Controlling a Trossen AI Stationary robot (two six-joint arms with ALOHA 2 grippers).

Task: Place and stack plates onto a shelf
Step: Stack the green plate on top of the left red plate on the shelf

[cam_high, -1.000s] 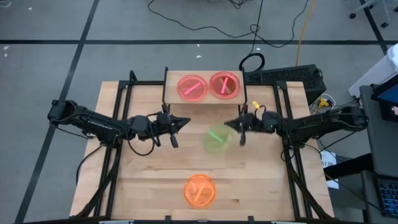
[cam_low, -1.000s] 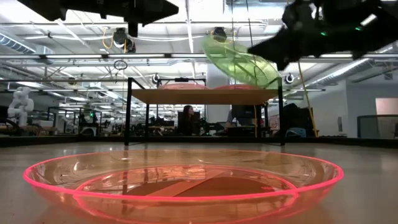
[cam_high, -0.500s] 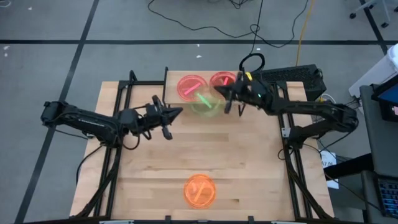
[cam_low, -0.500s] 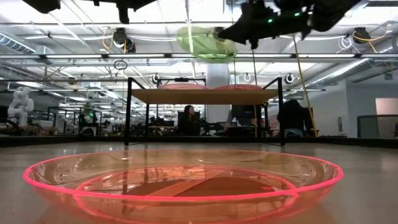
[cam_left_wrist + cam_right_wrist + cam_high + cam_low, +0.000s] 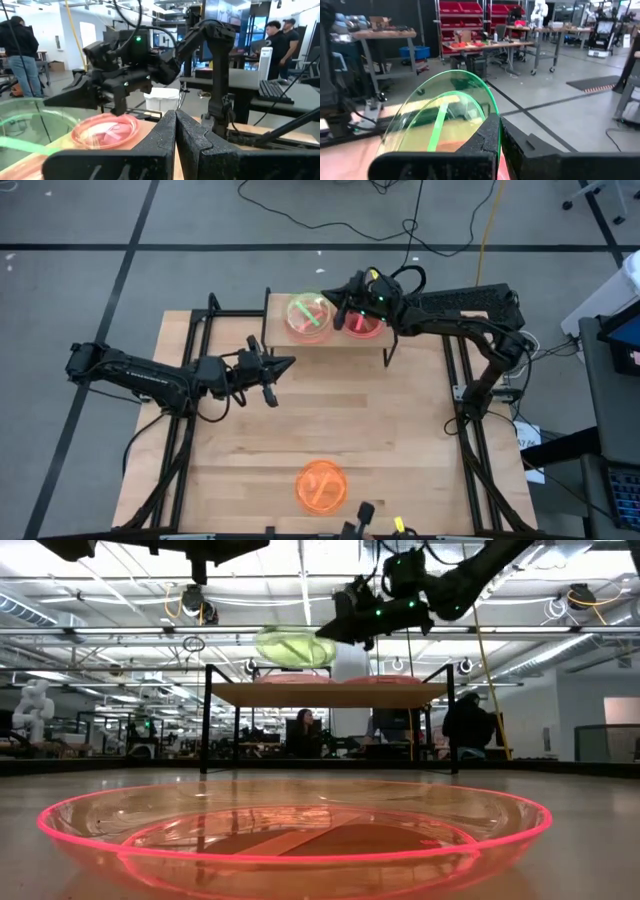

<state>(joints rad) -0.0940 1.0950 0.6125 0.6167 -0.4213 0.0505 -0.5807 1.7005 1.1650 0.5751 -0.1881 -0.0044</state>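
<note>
A green plate (image 5: 308,311) hangs above the left pink plate (image 5: 291,326) on the light-wood shelf (image 5: 330,339), with my right gripper (image 5: 338,308) shut on it. A second pink plate (image 5: 364,323) lies on the shelf's right half. In the low view the green plate (image 5: 292,646) floats clear above the shelf board (image 5: 325,694). An orange plate (image 5: 321,485) rests flat on the tabletop near the front edge. My left gripper (image 5: 288,364) hovers shut and empty left of the table's middle, in front of the shelf. My right gripper pinches the green plate's rim (image 5: 487,116) between its two fingers, on the side toward the table's right. The fingers lie about level and reach in from the right. The plate is lifted clear, nearly level, above the left pink plate.
The shelf stands on thin black legs (image 5: 206,720) at the table's far edge. Bare tabletop lies between the shelf and the orange plate. People and workbenches show in the room beyond the table.
My right gripper has swung from over the table's middle toward the far edge and the left, rising, carrying the green plate to above the shelf's left pink plate. The plate, tilted steeply before, now hangs nearly level. My left gripper has drawn back slightly.
</note>
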